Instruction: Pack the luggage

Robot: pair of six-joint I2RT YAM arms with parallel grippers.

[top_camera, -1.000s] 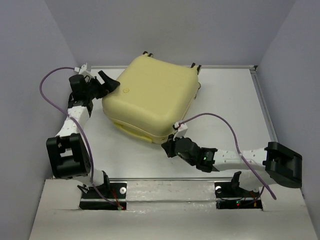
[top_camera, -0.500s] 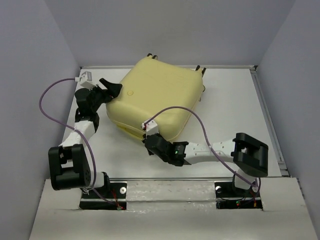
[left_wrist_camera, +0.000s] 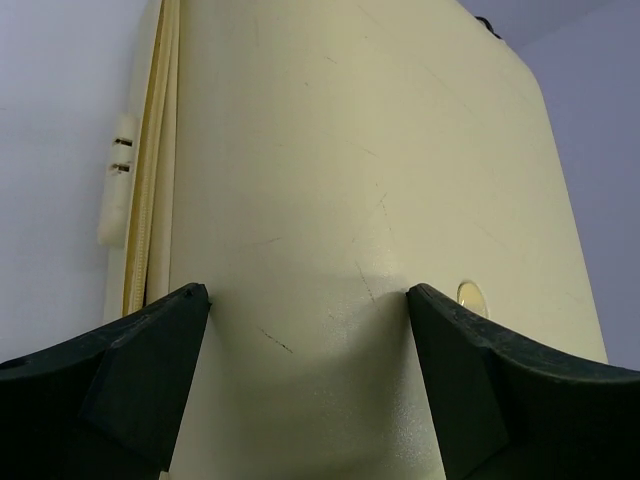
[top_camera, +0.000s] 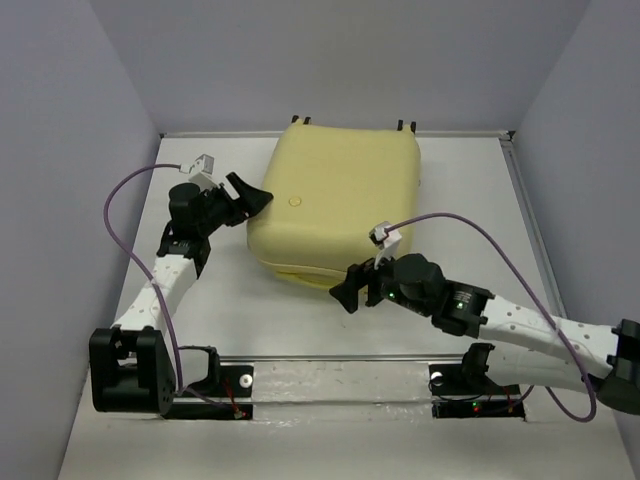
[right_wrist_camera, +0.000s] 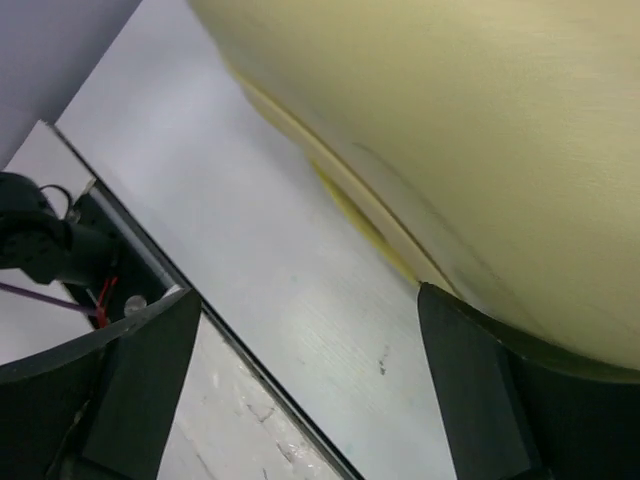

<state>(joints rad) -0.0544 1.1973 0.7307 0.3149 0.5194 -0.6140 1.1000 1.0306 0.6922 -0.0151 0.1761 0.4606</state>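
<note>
Top: luggage (top_camera: 335, 200) closed, flat on table (top_camera: 470, 200), far-centre. Wheels at far edge barely visible; long axis roughly near-far. Left gripper (top_camera: 250, 195) at its left side, right gripper (top_camera: 348, 290) at its near edge.
Left wrist: 2 fingers apart, straddling shell; contact unclear.
Right wrist: fingers apart; shell cropped at upper right.

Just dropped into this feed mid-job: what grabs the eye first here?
The big pale-yellow suitcase, which looks closed and lies flat toward the back middle of the white table, dominates every view. The left gripper sits open at its left edge. The right gripper is open by its near edge, and neither holds anything.
</note>
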